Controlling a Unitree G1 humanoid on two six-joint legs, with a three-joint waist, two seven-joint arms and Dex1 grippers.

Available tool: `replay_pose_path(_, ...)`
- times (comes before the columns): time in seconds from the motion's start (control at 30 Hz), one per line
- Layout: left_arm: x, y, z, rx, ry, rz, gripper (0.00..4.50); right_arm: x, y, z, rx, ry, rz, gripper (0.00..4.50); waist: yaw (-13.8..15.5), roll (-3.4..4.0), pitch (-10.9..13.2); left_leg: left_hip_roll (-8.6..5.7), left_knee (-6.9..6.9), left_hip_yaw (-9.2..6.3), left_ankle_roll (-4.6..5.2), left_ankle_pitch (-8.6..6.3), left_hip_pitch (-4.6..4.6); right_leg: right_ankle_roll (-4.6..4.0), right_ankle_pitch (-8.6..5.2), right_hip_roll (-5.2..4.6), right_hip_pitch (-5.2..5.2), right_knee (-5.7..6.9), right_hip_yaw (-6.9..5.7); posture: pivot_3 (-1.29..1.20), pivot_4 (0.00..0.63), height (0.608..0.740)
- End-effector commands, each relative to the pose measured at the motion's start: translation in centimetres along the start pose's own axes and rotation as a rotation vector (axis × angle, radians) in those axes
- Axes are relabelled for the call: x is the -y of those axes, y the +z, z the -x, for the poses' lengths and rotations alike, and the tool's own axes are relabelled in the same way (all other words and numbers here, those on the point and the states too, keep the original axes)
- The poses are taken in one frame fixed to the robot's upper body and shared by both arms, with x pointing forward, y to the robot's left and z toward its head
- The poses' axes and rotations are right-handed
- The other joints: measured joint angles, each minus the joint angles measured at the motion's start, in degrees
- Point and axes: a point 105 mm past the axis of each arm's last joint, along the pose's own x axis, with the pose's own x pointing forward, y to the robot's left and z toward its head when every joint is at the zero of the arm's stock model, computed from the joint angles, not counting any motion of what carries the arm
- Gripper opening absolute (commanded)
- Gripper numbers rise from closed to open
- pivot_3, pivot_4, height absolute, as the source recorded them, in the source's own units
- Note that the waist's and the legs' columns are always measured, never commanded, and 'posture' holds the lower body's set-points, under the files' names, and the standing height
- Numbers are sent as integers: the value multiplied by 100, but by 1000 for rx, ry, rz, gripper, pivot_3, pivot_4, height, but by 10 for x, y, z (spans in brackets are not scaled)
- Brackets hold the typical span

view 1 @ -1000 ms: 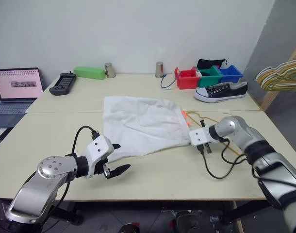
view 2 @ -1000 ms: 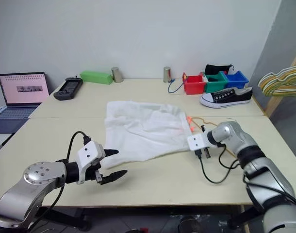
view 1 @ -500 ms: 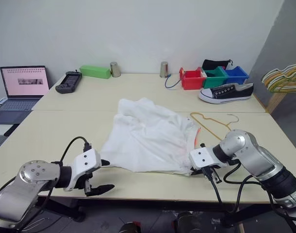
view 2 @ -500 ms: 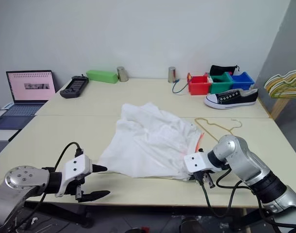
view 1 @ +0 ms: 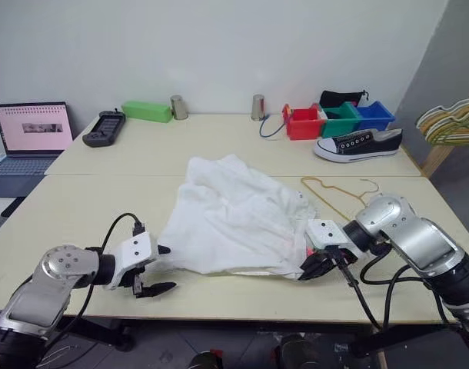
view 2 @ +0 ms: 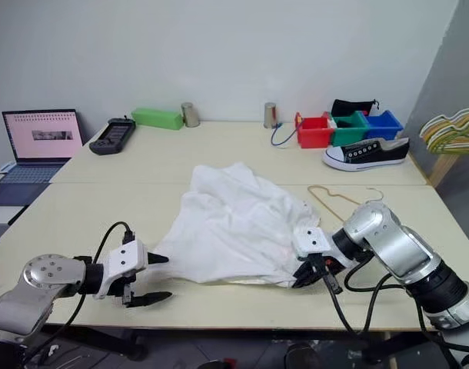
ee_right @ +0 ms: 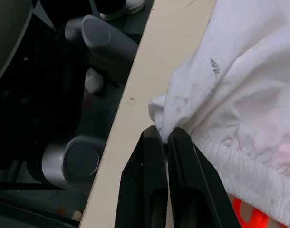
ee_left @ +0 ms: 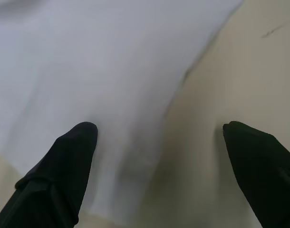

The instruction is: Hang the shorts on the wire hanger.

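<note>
While its right gripper pinches a fold of the shorts at the table's near edge, a humanoid robot works at getting the garment in hand. The two black fingers are pressed together on the gathered waistband corner, with a trace of orange drawstring showing just beneath the cloth. To the other side, the left gripper hovers with its fingers spread wide and nothing between them, one fingertip over the shorts' near corner and the other over bare tabletop. The shorts lie crumpled across the middle of the table, spread from one gripper to the other.

Just beyond the right arm, the hanger rests flat on the table, near the waistband but apart from it and untouched. Farther back stand coloured bins, a sneaker and, on the left, a laptop.

By the look of it, the step in hand is securing the shorts; hanging has not begun. The next move seems to call for the left gripper to close on the cloth at its side, so the shorts can be lifted and brought to the hanger.
</note>
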Motion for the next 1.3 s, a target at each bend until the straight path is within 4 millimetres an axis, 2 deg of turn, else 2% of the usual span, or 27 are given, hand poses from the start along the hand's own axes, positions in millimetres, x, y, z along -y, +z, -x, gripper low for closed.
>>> replay_pose_path(0.03, -18, -1, 4, -37, 73, -84, 4500, -11, 10, 9, 19, 70, 48, 34, 5, -1, 0, 0, 0, 0, 0, 0, -1, 2, -1, 0, 0, -1, 0, -218, 46, 740)
replay_pose_path(0.17, -33, 0, -2, -28, 156, -104, 4500, -15, 13, 10, 37, 93, 47, 34, 13, 2, 2, -3, 0, 0, -1, 0, 0, 3, -1, -4, 2, -1, 2, -223, 44, 740)
replay_pose_path(0.23, -32, -1, -5, -30, 145, -111, 4500, -14, 15, 9, 39, 89, 51, 34, 3, 2, 2, -2, 0, -1, -1, 0, 1, 6, 1, -4, 2, -1, 1, -225, 41, 740)
replay_pose_path(0.3, -29, -2, -8, -32, 126, -114, 4108, -13, 16, 9, 45, 85, 49, 0, 1, 3, 1, -3, 1, 1, -1, 0, 2, 11, 4, -4, 1, -1, 2, -229, 40, 740)
replay_pose_path(0.33, -29, -3, -9, -30, 122, -114, 4058, -13, 16, 8, 47, 84, 48, 0, -1, 4, 1, -3, 0, 3, -1, 0, 2, 13, 5, -4, 1, -1, 5, -229, 40, 740)
replay_pose_path(0.43, -26, -1, -9, -15, 101, -111, 3420, -13, 17, 8, 49, 77, 49, 0, -1, 5, 0, -2, 1, 4, -1, 0, 3, 15, 6, -5, 1, 0, 5, -229, 38, 740)
replay_pose_path(0.47, -27, 0, -9, -13, 102, -113, 3332, -12, 17, 8, 48, 76, 48, 0, -2, 5, 0, -3, 0, 4, -1, 0, 3, 14, 6, -5, 1, 0, 5, -228, 34, 740)
replay_pose_path(0.97, -31, 11, 7, 32, 113, -106, 89, -1, 14, 6, 46, 22, 65, 0, -14, -1, -4, -2, 0, 4, -1, 0, 0, 14, 6, -4, -1, 0, 3, -208, 11, 740)
replay_pose_path(1.07, -30, 16, 12, 32, 112, -103, 89, 6, 13, 6, 51, -8, 71, 0, -14, -6, -8, -2, 0, 4, -1, 0, 1, 15, 6, -4, -1, 0, 4, -202, 7, 740)
replay_pose_path(1.17, -26, 18, 17, 11, 86, -95, 89, 21, 14, 3, 57, -93, 95, 0, -23, -13, -12, -3, 0, 4, -1, 0, 1, 15, 6, -4, -1, 0, 4, -195, 6, 740)
replay_pose_path(1.3, 1, 27, 27, 0, -59, -86, 89, 39, 8, -1, 24, -210, 185, 0, -55, -14, -13, 0, 0, 6, -1, 0, 1, 14, 6, 1, -2, 2, 6, -187, 7, 740)
